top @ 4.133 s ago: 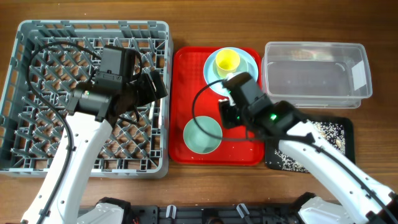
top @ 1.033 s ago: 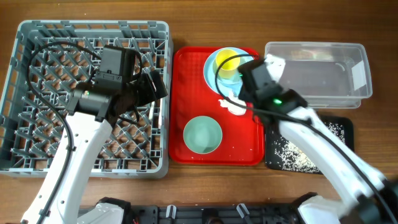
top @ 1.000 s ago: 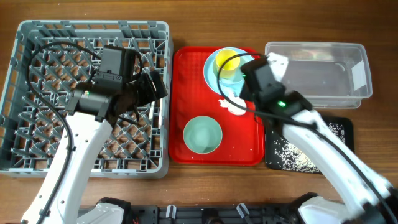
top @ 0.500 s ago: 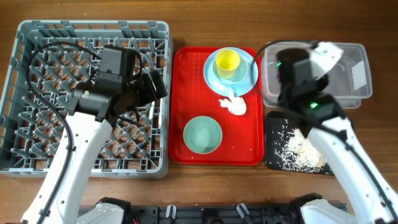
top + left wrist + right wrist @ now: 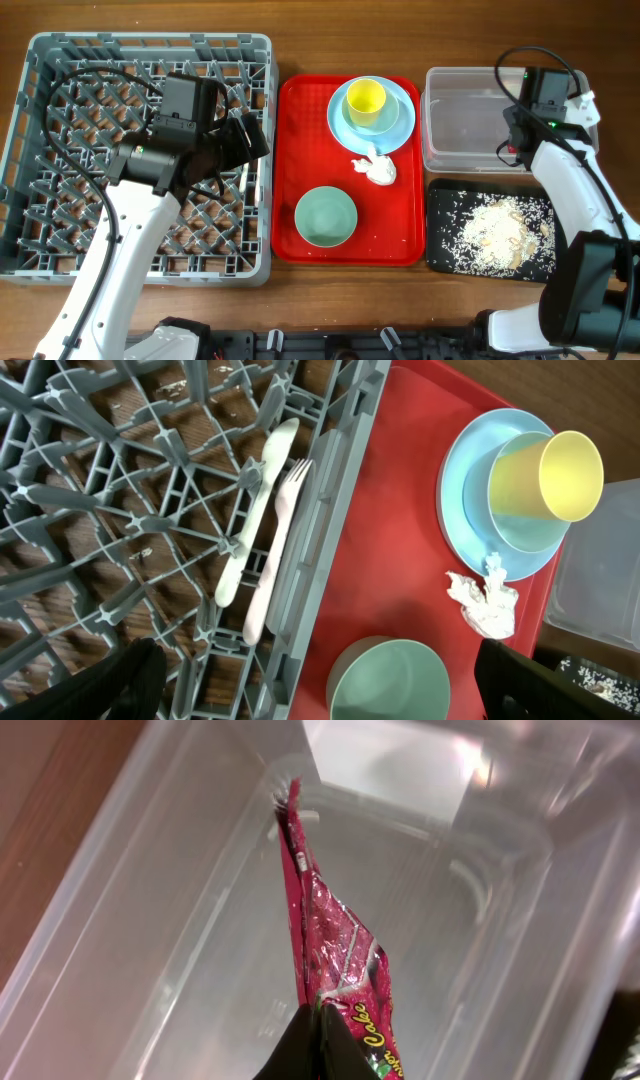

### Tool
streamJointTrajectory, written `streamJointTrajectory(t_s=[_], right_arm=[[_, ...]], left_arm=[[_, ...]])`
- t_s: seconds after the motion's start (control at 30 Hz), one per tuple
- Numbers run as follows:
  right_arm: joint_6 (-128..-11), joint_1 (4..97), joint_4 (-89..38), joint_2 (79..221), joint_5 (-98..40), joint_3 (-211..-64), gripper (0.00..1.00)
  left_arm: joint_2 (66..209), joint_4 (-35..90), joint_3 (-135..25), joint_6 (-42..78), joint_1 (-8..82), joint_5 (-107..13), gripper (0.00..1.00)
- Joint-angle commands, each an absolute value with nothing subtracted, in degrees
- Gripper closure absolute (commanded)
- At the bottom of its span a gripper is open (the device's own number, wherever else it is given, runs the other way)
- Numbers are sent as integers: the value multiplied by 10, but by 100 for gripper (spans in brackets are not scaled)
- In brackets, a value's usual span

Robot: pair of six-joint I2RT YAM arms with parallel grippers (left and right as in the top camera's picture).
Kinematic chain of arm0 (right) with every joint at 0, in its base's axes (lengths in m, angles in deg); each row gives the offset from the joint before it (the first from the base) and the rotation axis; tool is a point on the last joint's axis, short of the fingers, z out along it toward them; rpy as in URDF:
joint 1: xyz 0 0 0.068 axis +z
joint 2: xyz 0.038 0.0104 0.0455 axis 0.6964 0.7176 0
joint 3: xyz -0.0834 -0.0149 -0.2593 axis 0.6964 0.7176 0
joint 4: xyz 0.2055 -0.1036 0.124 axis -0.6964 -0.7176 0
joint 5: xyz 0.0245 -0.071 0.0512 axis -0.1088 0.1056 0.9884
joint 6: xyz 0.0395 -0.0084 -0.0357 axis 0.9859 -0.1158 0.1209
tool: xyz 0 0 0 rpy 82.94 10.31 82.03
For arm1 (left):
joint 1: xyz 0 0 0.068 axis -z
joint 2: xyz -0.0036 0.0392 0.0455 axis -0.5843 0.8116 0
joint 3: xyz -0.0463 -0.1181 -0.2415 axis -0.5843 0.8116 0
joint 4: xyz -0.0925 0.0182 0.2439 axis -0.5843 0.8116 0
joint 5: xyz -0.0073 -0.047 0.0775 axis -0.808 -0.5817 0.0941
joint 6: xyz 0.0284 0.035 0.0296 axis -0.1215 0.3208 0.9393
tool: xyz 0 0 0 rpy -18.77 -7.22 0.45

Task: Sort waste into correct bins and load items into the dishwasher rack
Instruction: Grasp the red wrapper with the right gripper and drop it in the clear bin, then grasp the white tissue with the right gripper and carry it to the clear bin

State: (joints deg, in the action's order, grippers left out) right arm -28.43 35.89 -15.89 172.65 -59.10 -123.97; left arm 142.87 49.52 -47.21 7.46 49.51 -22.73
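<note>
- Right tool (image 5: 318, 1042) has swung off the red tray (image 5: 300, 150) and now sits over the clear tub (image 5: 465, 125). With the arm gone, the black tray (image 5: 440, 200) is uncovered, with the crumbs (image 5: 500, 230) heaped in it.
- Left tool (image 5: 248, 140) hasn't budged. Its jaws are spread wide and empty, over the rack (image 5: 150, 40) near its tray-side wall.
- Right tool is clenched on the snack wrapper (image 5: 335, 950), which hangs inside the tub's walls with its free end toward a corner.
- Step in hand is dropping the wrapper in the tub. To do it well, go a bit lower first, open fully, pause, then lift straight up — the foil is light and may cling to a pad or flutter over the rim.
- Stay off the tub wall on the way out, since the tub looks light and could slide on the worktop.
- Waste: 1 wrapper, 1 napkin (image 5: 377, 168) on the red tray at the plate's edge, 1 crumb heap. Bins: 2.
- Items: 1 plate (image 5: 400, 125), 1 yellow cup (image 5: 366, 98) on it, 1 mint bowl (image 5: 326, 216) on the tray, and 1 knife (image 5: 255, 510) and 1 fork (image 5: 280, 550) side by side in the 1 rack.
- There is a second pale bowl under the cup.
</note>
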Motion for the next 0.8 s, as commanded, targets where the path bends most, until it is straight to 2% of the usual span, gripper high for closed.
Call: streamJointTrajectory(t_s=[0.0,0.03,0.07,0.1,0.13,0.17,0.27,0.4,0.53,0.6,0.77], right_arm=[[-234,357,-157,1731,-553,-1246,96],[-235,357,-157,1731,-554,-1246,91],[-236,357,-159,1731,-555,-1246,82],[-251,357,-160,1731,-554,-1246,62],[-265,357,-159,1731,-554,-1246,49],[-274,357,-159,1731,-555,-1246,41],[-296,357,-157,1730,-554,-1246,31],[-424,357,-119,1692,-497,-1247,31],[-580,357,-88,1621,-341,-1247,30],[-628,357,-90,1581,-255,-1247,42],[-704,384,-130,1517,-108,-1247,47]], left_arm=[[1425,494,-476,67,492,-234,0],[1425,494,-476,67,492,-234,0],[1425,494,-476,67,492,-234,0],[1425,494,-476,67,492,-234,0],[1425,494,-476,67,492,-234,0],[1425,494,-476,67,492,-234,0],[1425,494,-476,67,492,-234,0],[1425,494,-476,67,492,-234,0],[1425,494,-476,67,492,-234,0],[1425,494,-476,67,492,-234,0],[1425,494,-476,67,492,-234,0]])
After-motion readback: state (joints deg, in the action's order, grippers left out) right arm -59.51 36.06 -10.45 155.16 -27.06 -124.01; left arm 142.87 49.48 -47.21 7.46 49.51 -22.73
